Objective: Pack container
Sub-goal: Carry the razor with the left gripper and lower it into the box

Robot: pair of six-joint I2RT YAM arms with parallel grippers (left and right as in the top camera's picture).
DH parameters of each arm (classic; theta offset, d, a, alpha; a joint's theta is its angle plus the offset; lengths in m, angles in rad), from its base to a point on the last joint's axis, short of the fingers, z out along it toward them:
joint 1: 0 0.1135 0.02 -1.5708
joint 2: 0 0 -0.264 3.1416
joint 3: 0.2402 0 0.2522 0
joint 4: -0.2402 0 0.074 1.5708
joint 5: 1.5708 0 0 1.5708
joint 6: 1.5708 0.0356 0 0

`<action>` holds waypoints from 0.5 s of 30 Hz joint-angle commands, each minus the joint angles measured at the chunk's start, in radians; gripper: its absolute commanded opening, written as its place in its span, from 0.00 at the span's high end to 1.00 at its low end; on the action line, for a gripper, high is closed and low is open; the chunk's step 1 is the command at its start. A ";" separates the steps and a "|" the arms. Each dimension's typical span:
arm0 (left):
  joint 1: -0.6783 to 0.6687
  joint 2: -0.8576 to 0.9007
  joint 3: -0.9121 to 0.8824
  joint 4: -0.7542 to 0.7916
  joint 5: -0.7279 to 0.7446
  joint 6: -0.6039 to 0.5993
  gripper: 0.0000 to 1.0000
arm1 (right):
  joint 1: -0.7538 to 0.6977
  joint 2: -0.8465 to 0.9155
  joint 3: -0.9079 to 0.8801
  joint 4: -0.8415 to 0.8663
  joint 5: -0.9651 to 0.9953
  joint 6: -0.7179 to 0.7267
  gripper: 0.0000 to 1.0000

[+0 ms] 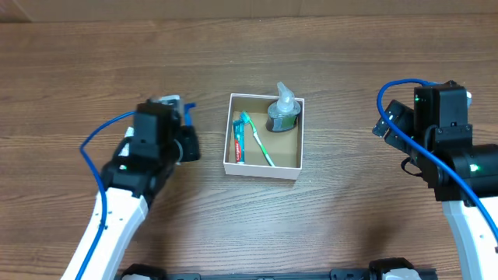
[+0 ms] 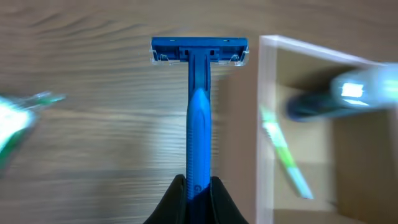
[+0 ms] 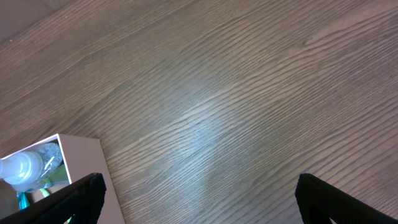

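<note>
The container (image 1: 263, 169) is a square shallow box with white walls and a brown inside, at the table's middle. In it lie a green toothbrush (image 1: 258, 141), a toothpaste tube (image 1: 238, 145) and a clear pump bottle (image 1: 283, 110). My left gripper (image 2: 198, 194) is shut on a blue razor (image 2: 199, 93), held above the table just left of the container's wall (image 2: 267, 124). In the overhead view the left gripper (image 1: 185, 144) is left of the box. My right gripper (image 3: 199, 199) is open and empty over bare table, right of the container (image 3: 87, 155).
A blurred green and clear object (image 2: 18, 118) lies at the left edge of the left wrist view. The table (image 1: 350, 70) is brown wood grain. Blue cables run along both arms.
</note>
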 commanded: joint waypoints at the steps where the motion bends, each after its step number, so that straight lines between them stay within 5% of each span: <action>1: -0.126 -0.021 0.048 0.012 0.007 -0.110 0.91 | -0.006 -0.008 0.015 0.003 0.006 0.001 0.00; 9: -0.336 0.068 0.048 0.079 -0.117 -0.229 0.89 | -0.006 -0.008 0.015 0.003 0.006 0.000 0.00; 15: -0.374 0.169 0.048 0.202 -0.118 -0.244 0.87 | -0.006 -0.008 0.015 0.003 0.006 0.000 0.00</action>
